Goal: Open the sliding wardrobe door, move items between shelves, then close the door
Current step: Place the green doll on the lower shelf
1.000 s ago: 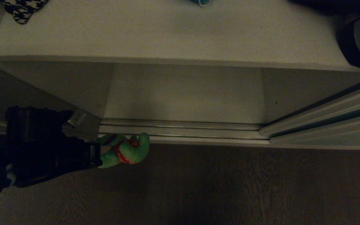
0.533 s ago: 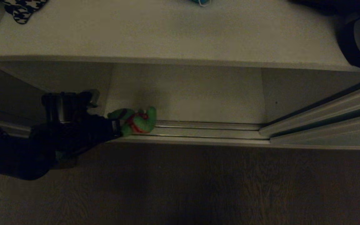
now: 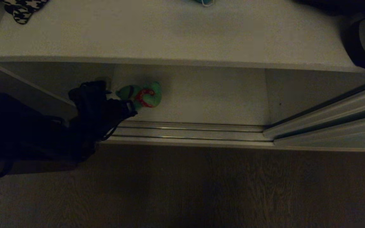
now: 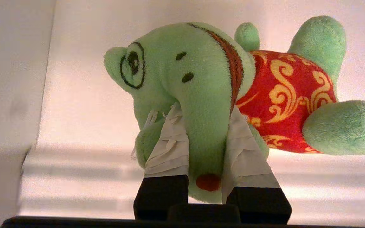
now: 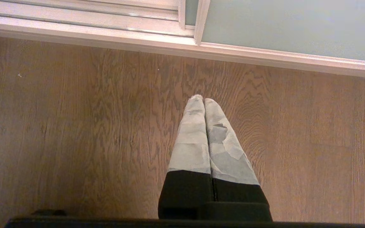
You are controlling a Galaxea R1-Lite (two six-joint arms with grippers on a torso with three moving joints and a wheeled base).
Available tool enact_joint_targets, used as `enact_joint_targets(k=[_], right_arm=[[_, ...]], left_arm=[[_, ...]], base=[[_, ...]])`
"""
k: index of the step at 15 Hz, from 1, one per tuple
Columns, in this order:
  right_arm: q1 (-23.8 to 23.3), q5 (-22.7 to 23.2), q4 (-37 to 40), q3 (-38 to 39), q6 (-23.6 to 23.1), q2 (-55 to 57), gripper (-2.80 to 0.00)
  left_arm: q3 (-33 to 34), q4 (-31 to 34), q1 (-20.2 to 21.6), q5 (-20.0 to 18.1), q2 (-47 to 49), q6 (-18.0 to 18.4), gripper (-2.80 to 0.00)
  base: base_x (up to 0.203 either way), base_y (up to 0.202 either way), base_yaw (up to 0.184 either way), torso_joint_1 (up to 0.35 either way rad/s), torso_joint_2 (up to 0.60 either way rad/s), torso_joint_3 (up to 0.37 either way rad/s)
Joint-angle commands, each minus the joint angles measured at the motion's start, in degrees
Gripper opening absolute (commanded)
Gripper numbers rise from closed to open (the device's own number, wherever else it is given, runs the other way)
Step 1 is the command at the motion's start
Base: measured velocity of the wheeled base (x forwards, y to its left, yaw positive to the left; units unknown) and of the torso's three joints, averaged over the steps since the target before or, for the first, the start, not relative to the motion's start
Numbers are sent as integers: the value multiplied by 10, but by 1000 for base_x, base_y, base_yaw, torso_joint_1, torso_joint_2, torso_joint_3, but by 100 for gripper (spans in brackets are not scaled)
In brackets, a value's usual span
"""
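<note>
Left gripper (image 3: pixel 128 106): jaws clamped on the head of the green plush toy (image 3: pixel 142 94), held over the bottom shelf (image 3: pixel 201 101) inside the floor track (image 3: pixel 195 131); teal-blue toy (image 3: pixel 205 2) on the upper shelf (image 3: pixel 169 31); sliding wardrobe door (image 3: pixel 337 134) pushed right; right gripper (image 5: pixel 204 104): fingers pressed together, empty, over the wood floor (image 5: pixel 74 126).

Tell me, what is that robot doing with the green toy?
The left gripper is pinching the green plush toy by its snout and holding it inside the open wardrobe, over the bottom shelf, past the floor track. The sliding wardrobe door is pushed aside to the right. The right gripper is shut, holds nothing and hangs over the wooden floor.
</note>
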Motion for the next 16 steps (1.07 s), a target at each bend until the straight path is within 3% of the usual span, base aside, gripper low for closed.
enact_joint_targets(k=[1,5,8,12,16], right_arm=[[0,0,0,0,-1,-1,-280],[0,0,0,0,0,-1,-280],[0,0,0,0,0,-1,-280],[0,0,0,0,0,-1,-280],[0,0,0,0,0,-1,-280]], left_arm=[[-44,-42,-1,7,77,1,-280],[-155,-114,0,16,199,3,-280],[-248,-165,2,43,269,2,-280],[-377,-190,8,69,336,4,-280],[-413,-191,10,75,368,3,-280]], base=[[0,0,0,0,0,0],[0,0,0,0,0,0],[0,0,0,0,0,0],[0,0,0,0,0,0],[0,0,0,0,0,0]])
